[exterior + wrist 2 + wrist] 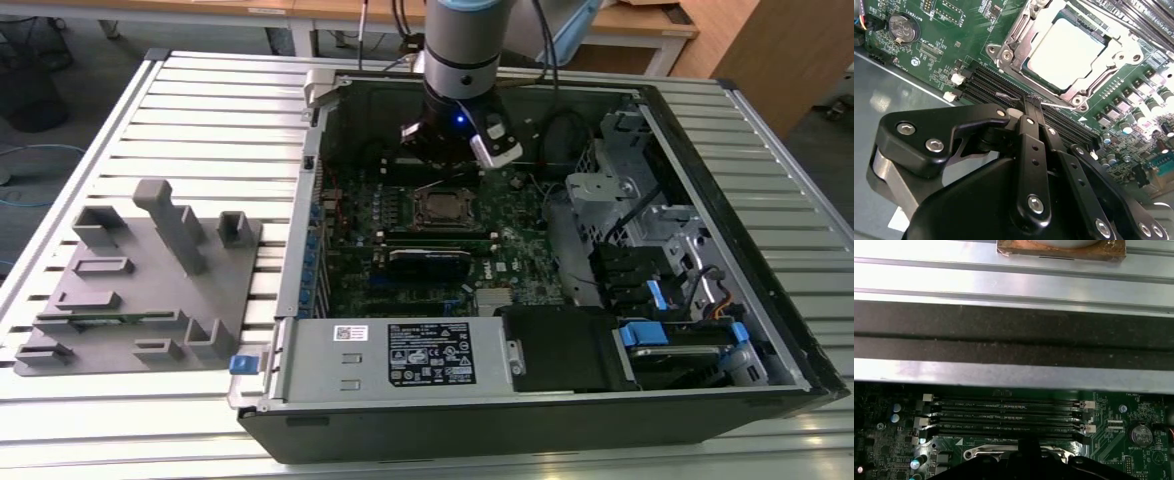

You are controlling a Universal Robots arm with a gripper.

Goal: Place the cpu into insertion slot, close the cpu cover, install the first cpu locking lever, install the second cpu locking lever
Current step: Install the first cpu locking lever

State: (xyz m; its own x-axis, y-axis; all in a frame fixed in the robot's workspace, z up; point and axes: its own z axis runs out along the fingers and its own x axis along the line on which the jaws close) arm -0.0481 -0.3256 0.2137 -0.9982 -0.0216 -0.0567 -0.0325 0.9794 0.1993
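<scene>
Silver-grey chip: the cpu [1066, 50] lies flat inside the insertion slot [445, 208], a little above the middle of the exterior view.
Cover: the cpu cover [1019, 40] is folded down flat on the socket. The chip's pale top shows through its square window in the second wrist view.
Gripper: the gripper [1026, 106] hangs low over the board just beside the socket, its black fingers [1031, 150] pressed together with no gap between them.
Grip: the fingertips meet on nothing, beside a thin metal rod [1059, 104] that runs along the socket's edge. They do not pinch it.
Arm: the arm [461, 40] drops from the top centre of the exterior view into the open computer case [467, 425].
Board: the green motherboard [527, 265] fills the case floor, with long black memory slots [1004, 415] between the socket and the case wall and a coin battery [1140, 432] near them.
Foreground: a power supply [400, 355] with a white label sits at the lower centre of the exterior view.
Surroundings: the case rests on a slatted metal table [200, 90], and a grey moulded fixture [134, 300] stands on the exterior view's left, well apart from the gripper.
</scene>
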